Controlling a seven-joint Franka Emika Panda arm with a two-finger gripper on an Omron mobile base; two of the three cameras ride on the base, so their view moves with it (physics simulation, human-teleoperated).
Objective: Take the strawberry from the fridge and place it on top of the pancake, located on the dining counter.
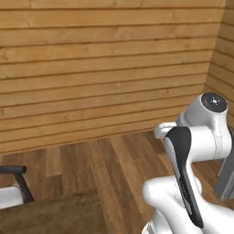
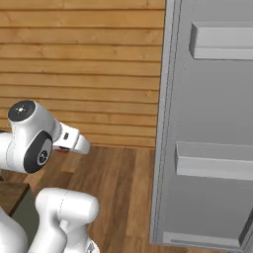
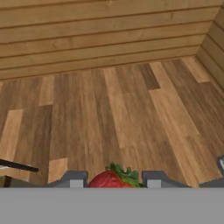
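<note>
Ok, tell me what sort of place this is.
Probably a home kitchen: a tall grey fridge with door shelves, plank walls and wood floor. The gripper holds a strawberry.

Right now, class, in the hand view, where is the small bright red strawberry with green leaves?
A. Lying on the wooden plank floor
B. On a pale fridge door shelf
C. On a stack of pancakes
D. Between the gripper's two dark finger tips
D: the hand view shows the small bright red strawberry sitting between the two dark finger tips of the gripper, above the wooden plank floor.
</note>
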